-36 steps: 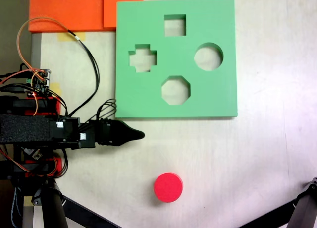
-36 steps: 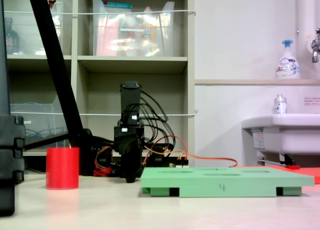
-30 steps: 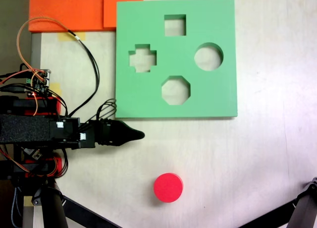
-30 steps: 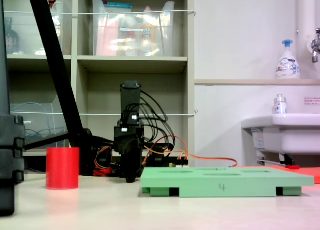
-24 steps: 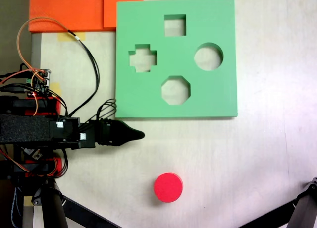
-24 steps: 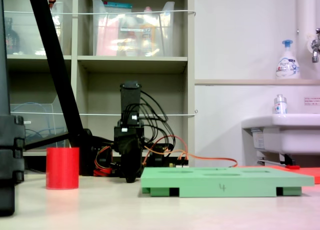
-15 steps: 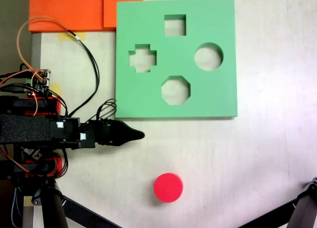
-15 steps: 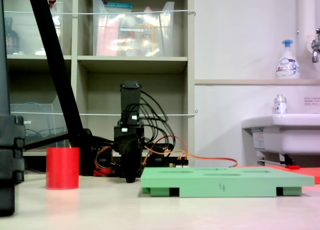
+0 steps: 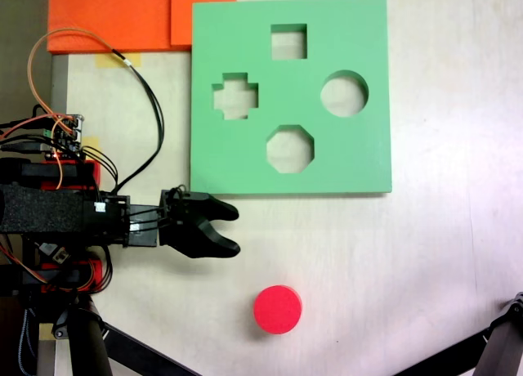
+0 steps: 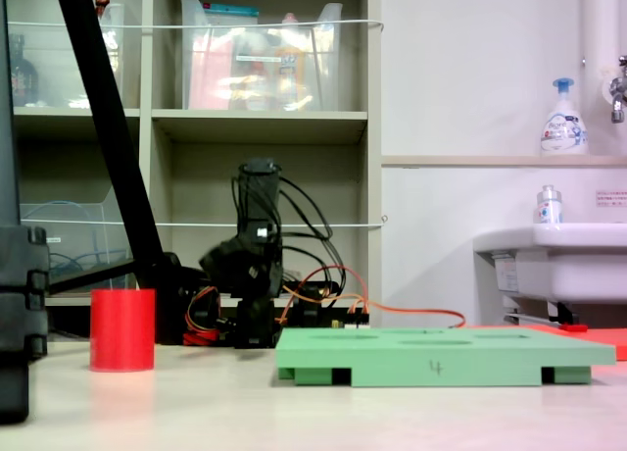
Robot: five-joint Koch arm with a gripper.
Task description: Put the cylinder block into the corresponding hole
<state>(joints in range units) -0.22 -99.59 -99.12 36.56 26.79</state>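
Progress: early stage; nothing grasped, nothing inserted.
Gripper (image 9: 233, 230): jaws spread apart and empty, low over the tabletop (image 9: 425, 253), between the green board and the block in the top-down fixed view.
Cylinder block (image 9: 278, 309): stands upright on the tabletop, apart from the jaws and well apart from the board; also seen from the side (image 10: 122, 329).
Green board (image 9: 359, 155): lies flat on the tabletop.
Corresponding hole (image 9: 344, 94): the circular cutout, vacant.
Remaining: reach the block, close on it, carry it over the circular cutout, seat it.

Bare table (image 9: 392, 261) between gripper (image 9: 237, 230) and cylinder block (image 9: 278, 309); green board (image 9: 245, 159) close above jaws.
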